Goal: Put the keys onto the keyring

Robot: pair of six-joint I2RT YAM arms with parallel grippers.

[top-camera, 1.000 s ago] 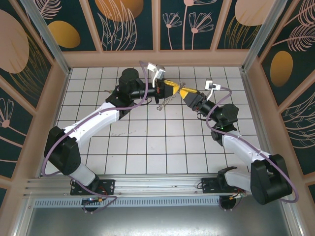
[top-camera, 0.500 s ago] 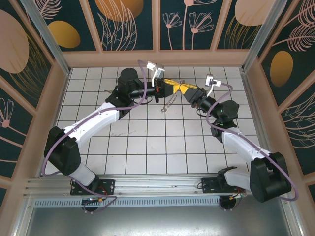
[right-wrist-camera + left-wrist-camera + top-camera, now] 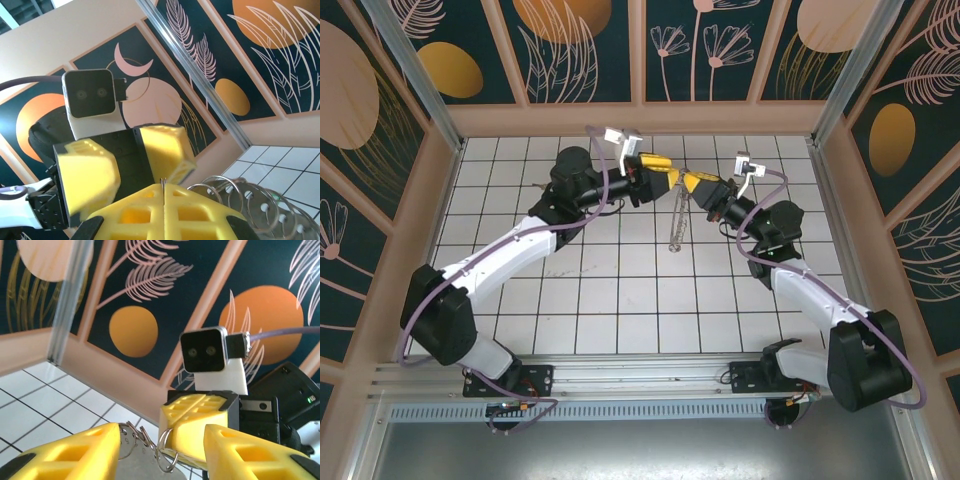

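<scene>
**Top view.** The keyring (image 3: 676,225) hangs as a long, narrow strand over the tiled table (image 3: 620,300). The right gripper (image 3: 692,183) sits at the keyring's top end. The left gripper (image 3: 665,172) is just beside that end, on its left.

**Left wrist view.** The left gripper (image 3: 162,432) has its yellow fingers (image 3: 75,452) standing apart and gripping nothing. A few wire loops of the keyring (image 3: 145,442) lie in the gap between them. The right gripper (image 3: 195,415) comes up to those loops from the far side.

**Right wrist view.** The right gripper (image 3: 164,192) has its fingers pressed together, with only a thin seam between them. Silvery loops of the keyring (image 3: 240,197) fan out just to the right of the seam. Only a sliver shows in the seam. Since the strand hangs clear in the top view, the right gripper probably pinches the keyring. The left gripper (image 3: 125,167) faces the keyring with its fingers apart.

**Progress.** The keyring is off the table and carried by one arm. These views do not settle whether any key is already threaded, so I judge that step to be outstanding.

**Change from a second ago.** Earlier the left fingers were closed at the keyring and the right fingers were partly open. The keyring was then stretched in a slant down and to the left from the two grippers. Now the left has let go, the right has clamped, and the keyring has dropped into a straight hang.
</scene>
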